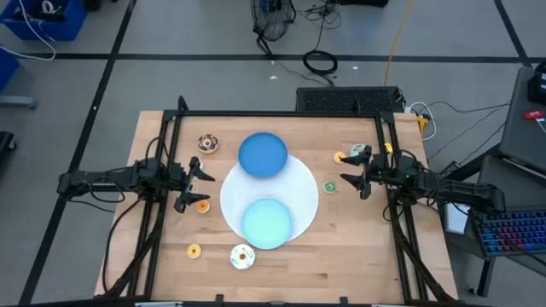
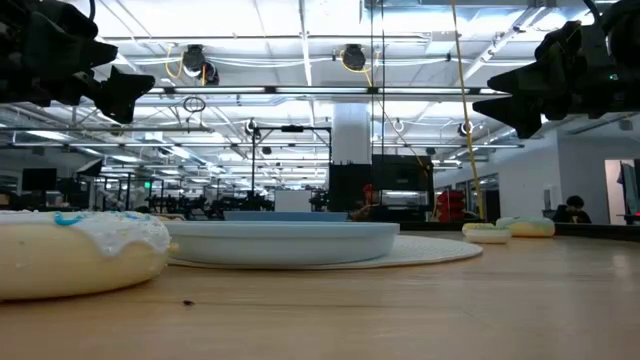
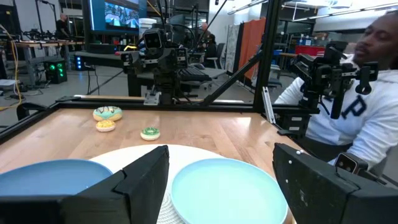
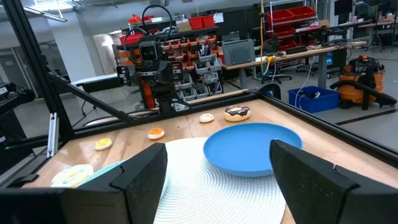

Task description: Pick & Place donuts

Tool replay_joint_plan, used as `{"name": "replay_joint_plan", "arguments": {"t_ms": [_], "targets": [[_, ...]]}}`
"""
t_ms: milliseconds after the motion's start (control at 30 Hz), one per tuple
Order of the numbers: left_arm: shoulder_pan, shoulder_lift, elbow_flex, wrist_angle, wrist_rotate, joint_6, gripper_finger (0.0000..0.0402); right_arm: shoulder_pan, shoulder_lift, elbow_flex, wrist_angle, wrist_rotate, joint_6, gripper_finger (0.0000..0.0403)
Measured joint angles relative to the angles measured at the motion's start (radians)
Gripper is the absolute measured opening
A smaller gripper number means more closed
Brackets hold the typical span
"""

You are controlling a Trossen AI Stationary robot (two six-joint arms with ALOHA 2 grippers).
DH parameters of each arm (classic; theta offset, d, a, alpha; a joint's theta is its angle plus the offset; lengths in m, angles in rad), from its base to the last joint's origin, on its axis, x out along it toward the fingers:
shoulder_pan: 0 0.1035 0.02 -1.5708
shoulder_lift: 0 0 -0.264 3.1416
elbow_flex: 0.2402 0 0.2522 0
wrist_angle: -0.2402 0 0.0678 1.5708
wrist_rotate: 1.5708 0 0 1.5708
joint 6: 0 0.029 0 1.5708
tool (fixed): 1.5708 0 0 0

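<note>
Eight donuts lie flat on the wooden table. On the left are a chocolate-sprinkled one [image 1: 207, 143], a small white one, a tiny orange one [image 1: 202, 205], a yellow one [image 1: 194, 251] and a white-frosted one [image 1: 243, 256]. On the right are a teal one [image 1: 358, 152], a tiny yellow one [image 1: 339, 157] and a green one [image 1: 329, 187]. My left gripper [image 1: 203, 181] hangs open above the table, left of the white mat and over the orange donut. My right gripper [image 1: 350, 179] hangs open right of the mat, near the green donut. Neither has anything between its fingers [image 3: 146, 171] [image 4: 283, 158].
A round white mat [image 1: 303, 183] lies at the table's middle with a dark blue plate [image 1: 263, 155] on its far part and a light blue plate [image 1: 269, 222] on its near part. Black frame rails [image 1: 162, 213] run along both sides. A person [image 3: 367, 106] sits beyond the table.
</note>
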Motion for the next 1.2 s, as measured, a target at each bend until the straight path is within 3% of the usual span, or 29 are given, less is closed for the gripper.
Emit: {"name": "replay_joint_plan", "arguments": {"t_ms": [1200], "targets": [[0.0, 0.0, 0.0, 0.0, 0.0, 0.0, 0.0276, 0.0, 0.0, 0.0, 0.0, 0.0, 0.0, 0.027]]}}
